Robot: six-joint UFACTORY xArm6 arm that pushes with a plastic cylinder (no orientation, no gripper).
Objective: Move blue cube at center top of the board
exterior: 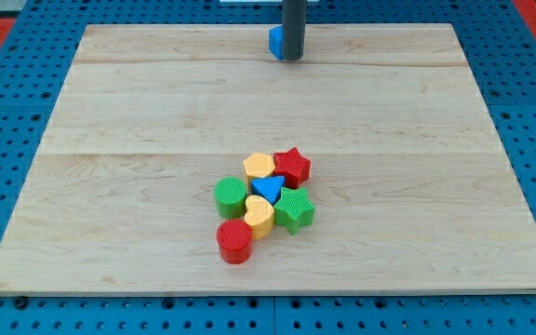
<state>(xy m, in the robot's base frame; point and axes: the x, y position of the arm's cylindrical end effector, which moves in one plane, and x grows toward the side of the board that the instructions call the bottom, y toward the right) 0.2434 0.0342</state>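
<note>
The small blue plastic cube [274, 42] sits at the top centre of the pale wooden bench [138, 102], so the task looks nearly done. My tip [292, 59], a rod tool with nothing to clamp, touches the cube's right side.
</note>
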